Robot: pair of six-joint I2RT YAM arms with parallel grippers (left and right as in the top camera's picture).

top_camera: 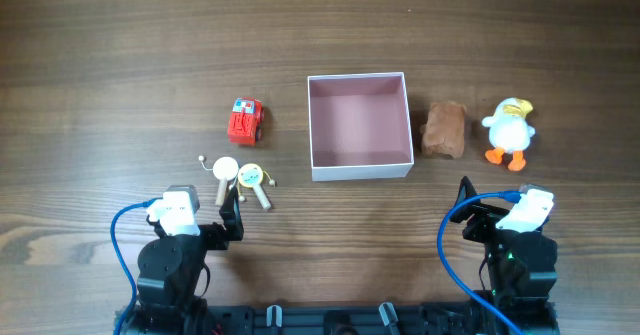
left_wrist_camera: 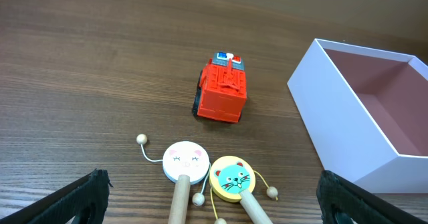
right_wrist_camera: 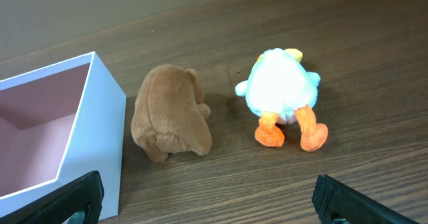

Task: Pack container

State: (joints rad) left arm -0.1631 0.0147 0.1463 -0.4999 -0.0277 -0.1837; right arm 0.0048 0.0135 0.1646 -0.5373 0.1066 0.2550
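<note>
Overhead, your container [top_camera: 358, 125] sits empty mid-tabletop [top_camera: 100, 55] with every toy outside it, so packing looks unstarted; from the left wrist, your left claw [left_wrist_camera: 217, 200] gapes wide, holding nothing, near the rattles [left_wrist_camera: 186, 162] and red truck [left_wrist_camera: 223, 90]; from the right wrist, the right claw [right_wrist_camera: 207, 200] gapes likewise before the brown plush [right_wrist_camera: 170, 114] and duck [right_wrist_camera: 281, 90].

Surface: dark wood-grain table [top_camera: 120, 55]. At centre stands the container [top_camera: 360, 167], square and white-walled (pink inside). To its left, apart, a red toy truck [top_camera: 245, 121]. Nearer the front edge lie a white-faced drum [top_camera: 226, 167] and a yellow cat-faced drum [top_camera: 250, 175], side by side. To the container's right, a brown plush [top_camera: 444, 129] sits just beside the wall, then a white duck plush [top_camera: 509, 131].
</note>
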